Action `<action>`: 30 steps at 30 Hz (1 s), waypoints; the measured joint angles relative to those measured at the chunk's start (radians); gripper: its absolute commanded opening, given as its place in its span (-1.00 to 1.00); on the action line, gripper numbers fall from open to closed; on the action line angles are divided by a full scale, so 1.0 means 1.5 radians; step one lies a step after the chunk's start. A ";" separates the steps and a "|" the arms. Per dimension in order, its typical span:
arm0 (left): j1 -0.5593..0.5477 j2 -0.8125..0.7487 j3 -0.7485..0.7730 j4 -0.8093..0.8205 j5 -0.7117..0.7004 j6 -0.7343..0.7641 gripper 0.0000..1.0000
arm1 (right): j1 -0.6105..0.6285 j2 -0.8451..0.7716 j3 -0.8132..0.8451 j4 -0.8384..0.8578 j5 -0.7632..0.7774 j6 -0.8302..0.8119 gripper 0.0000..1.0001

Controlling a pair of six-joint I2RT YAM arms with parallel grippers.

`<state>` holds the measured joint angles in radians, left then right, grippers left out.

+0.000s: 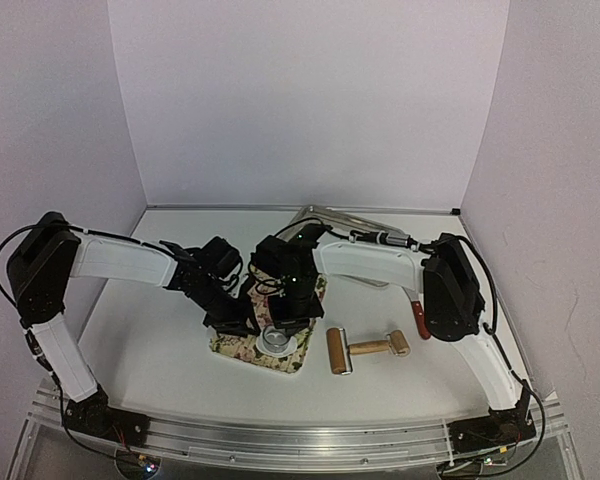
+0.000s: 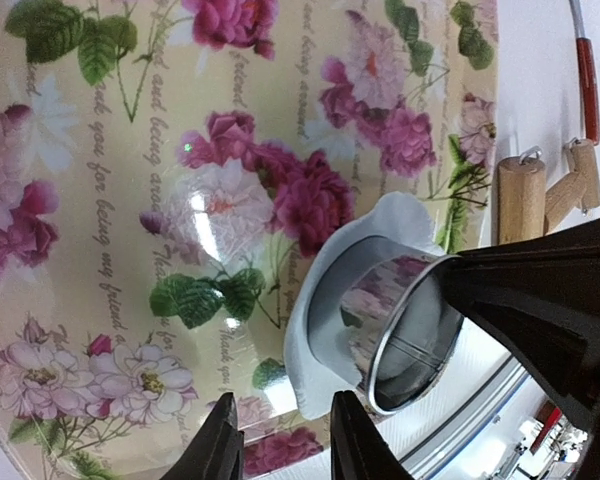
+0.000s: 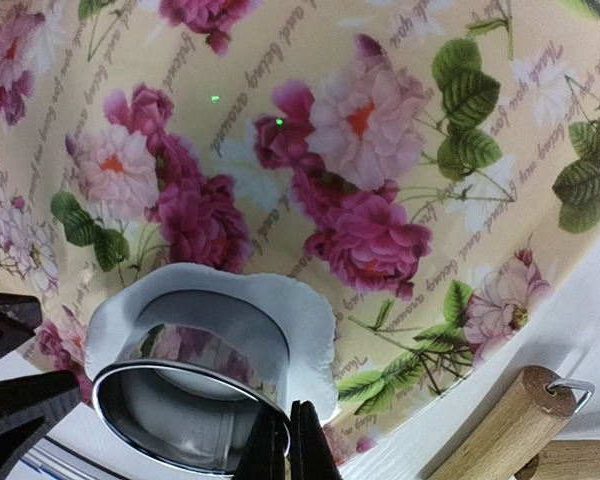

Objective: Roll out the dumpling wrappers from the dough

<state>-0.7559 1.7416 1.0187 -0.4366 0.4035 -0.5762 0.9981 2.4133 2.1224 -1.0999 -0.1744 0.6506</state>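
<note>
left fingers (image 2: pixel 220 452) apart above floral mat (image 2: pixel 130 200) | right fingers (image 3: pixel 302 445) together, apparently pinching ring cutter (image 3: pixel 195 342) rim | dough (image 3: pixel 315 338) beneath

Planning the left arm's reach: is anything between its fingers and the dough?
Nothing visible. Only floral mat separates the left fingers from the near edge of the dough; the ring cutter stands on its middle.

The left arm (image 1: pixel 120 260) rises from its base, bends at a high elbow and reaches right and downward toward the table's middle. The left gripper (image 2: pixel 285 445) points down, its two fingers (image 2: pixel 220 445) parted with a clear gap between them. The right arm (image 1: pixel 365 262) mirrors it, reaching left. The right gripper (image 3: pixel 288 445) hangs close beside the left one, fingers pressed together.
</note>
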 measured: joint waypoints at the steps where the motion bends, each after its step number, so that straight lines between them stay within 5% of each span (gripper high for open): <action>1: 0.000 0.009 0.000 0.000 0.003 0.000 -0.20 | 0.000 0.001 0.002 -0.002 0.000 0.000 -1.00; 10: 0.001 0.064 0.017 0.000 0.058 0.018 -0.25 | 0.000 0.007 0.013 -0.012 0.004 0.000 -1.00; 22: 0.003 0.111 0.037 0.025 0.141 0.033 -0.99 | 0.002 0.034 0.066 -0.065 0.034 -0.007 -1.00; 30: 0.004 0.127 0.040 0.054 0.172 0.026 -1.00 | 0.009 0.048 0.091 -0.097 0.075 -0.015 -1.00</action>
<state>-0.7498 1.9327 1.0786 -0.3550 0.6613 -0.5365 1.0112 2.4846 2.2590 -1.2459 -0.0623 0.6281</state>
